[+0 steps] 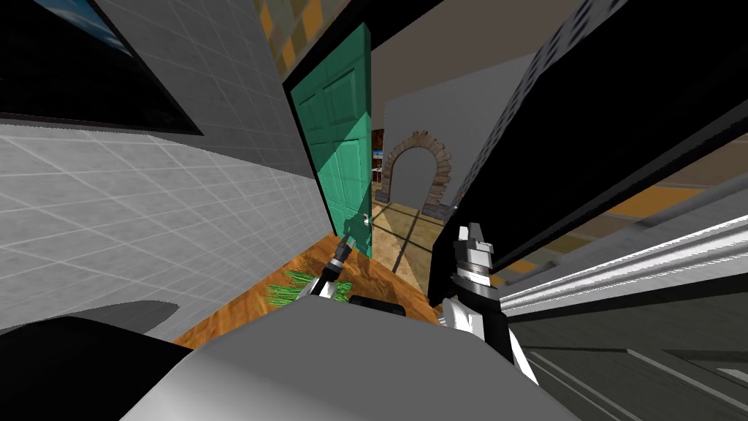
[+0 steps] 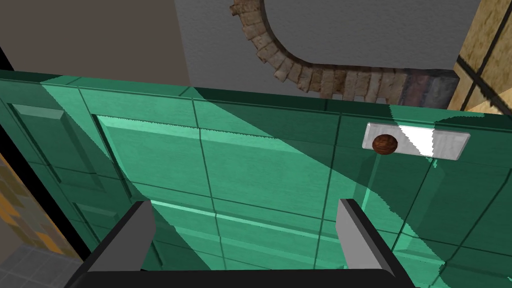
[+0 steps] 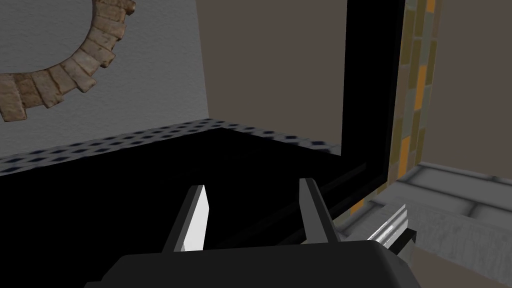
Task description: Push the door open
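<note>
A green panelled door (image 1: 340, 139) stands partly swung open ahead of me, with a doorway gap to its right. My left gripper (image 1: 349, 245) reaches to the door's lower free edge, close to its face. In the left wrist view the door (image 2: 250, 165) is right before my open fingers (image 2: 140, 235); a brown knob (image 2: 384, 144) on a grey plate (image 2: 440, 142) sits beyond the far finger. My right gripper (image 1: 473, 235) is raised beside the dark door frame (image 1: 453, 241), its fingers (image 3: 196, 220) open and holding nothing.
Beyond the gap lie a tan tiled floor (image 1: 398, 234) and a brick archway (image 1: 418, 164) in a grey wall. A grey tiled wall (image 1: 146, 205) runs along my left. A spiky green plant stands on the wooden floor by my base. Black areas flank the right.
</note>
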